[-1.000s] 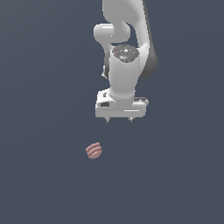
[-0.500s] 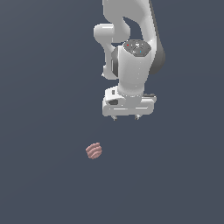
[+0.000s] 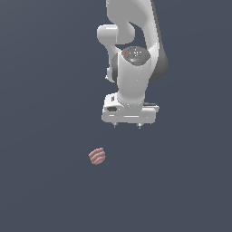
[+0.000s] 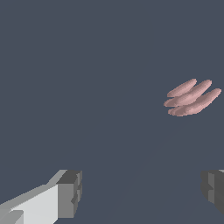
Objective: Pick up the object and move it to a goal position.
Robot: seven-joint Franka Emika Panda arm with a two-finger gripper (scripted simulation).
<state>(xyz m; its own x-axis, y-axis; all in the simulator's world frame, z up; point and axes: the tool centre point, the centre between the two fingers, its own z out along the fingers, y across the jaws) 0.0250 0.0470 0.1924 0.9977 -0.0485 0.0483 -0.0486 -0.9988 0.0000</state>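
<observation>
The object [image 3: 97, 156] is a small rounded pinkish-brown lump with lighter ridged stripes, lying on the dark grey floor. It also shows in the wrist view [image 4: 192, 98]. My white gripper [image 3: 126, 125] hangs above the floor, up and to the exterior view's right of the object, apart from it. Its two short fingertips point down and stand wide apart with nothing between them. In the wrist view the gripper [image 4: 142, 192] shows two grey pads [image 4: 70, 194] far apart, and the object lies beyond them, off to one side.
The floor [image 3: 45, 181] is a plain dark grey surface. The white arm [image 3: 133, 59] rises from the gripper toward the exterior view's top edge.
The gripper has moved toward the exterior view's right and a little lower, and its wrist has turned. The object has not moved.
</observation>
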